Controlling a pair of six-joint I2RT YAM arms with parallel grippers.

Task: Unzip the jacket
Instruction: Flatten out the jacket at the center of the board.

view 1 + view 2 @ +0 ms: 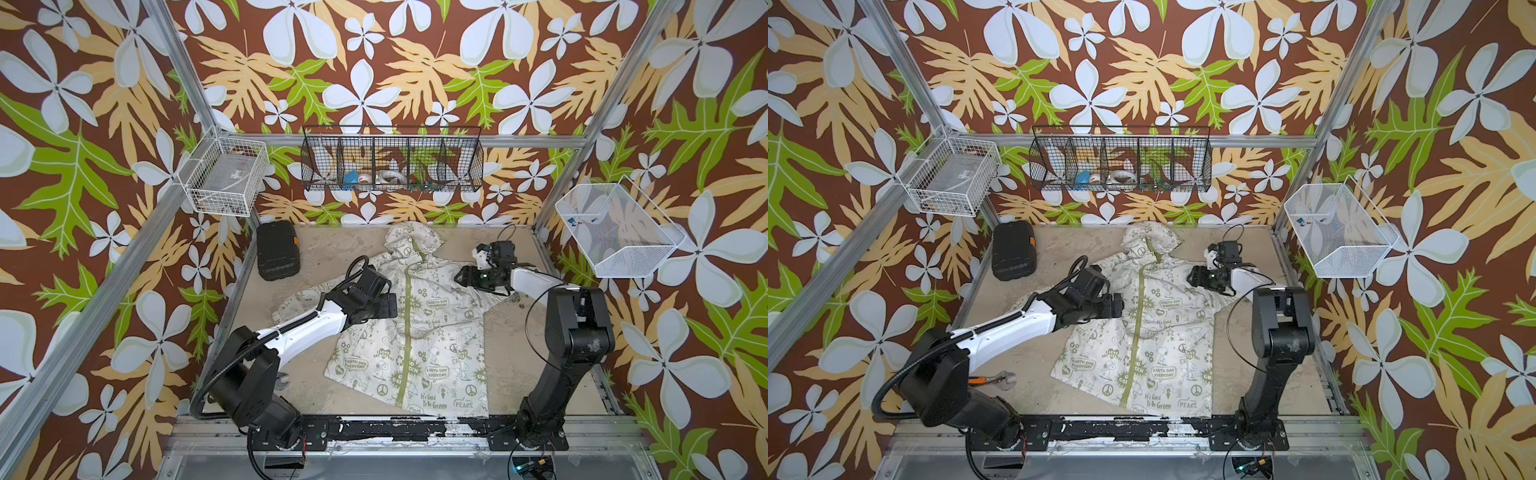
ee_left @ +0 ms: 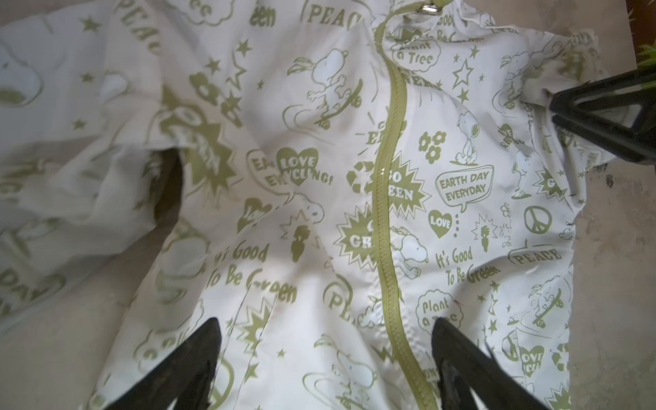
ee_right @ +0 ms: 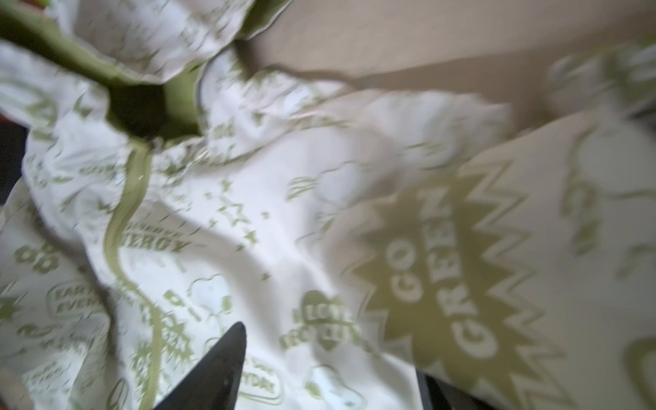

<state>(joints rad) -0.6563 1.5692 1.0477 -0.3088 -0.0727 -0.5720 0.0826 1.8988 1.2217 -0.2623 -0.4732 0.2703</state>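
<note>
- The jacket (image 1: 415, 332) is lying front-up in the middle of the table (image 1: 523, 357), hood pointing at the back wall and hem reaching the front edge between the arm bases.
- The zipper (image 1: 405, 332) is running closed from hem to collar, so by my reading nothing is undone yet.
- The left gripper (image 2: 324, 330) is hovering over the chest, fingers spread wide, straddling the zipper and pinching nothing.
- The right gripper (image 1: 459, 276) is sitting at the sleeve on its own side, near the shoulder. Its fingers (image 3: 227, 358) are standing apart and a fold of sleeve is draping over one; I'm seeing no pinch.
- I'm judging this cloth thin, light and soft, probably slick. It is likely going to bunch and slide across the table rather than resist a tug.
- So one gripper should be pinning fabric beside the collar while the other is taking the small metal pull (image 2: 430, 5). That is a tiny target, easy to miss.
- The left wrist view is catching the pull and the zipper teeth; in both top views the pull is getting lost in the hood's folds.
- The right wrist view, though blurred, is showing the green lining (image 3: 177, 103) inside the neck opening.
- Only the top views are giving the whole lie: both sleeves, and the case (image 1: 277, 249) well apart at the back.
</note>
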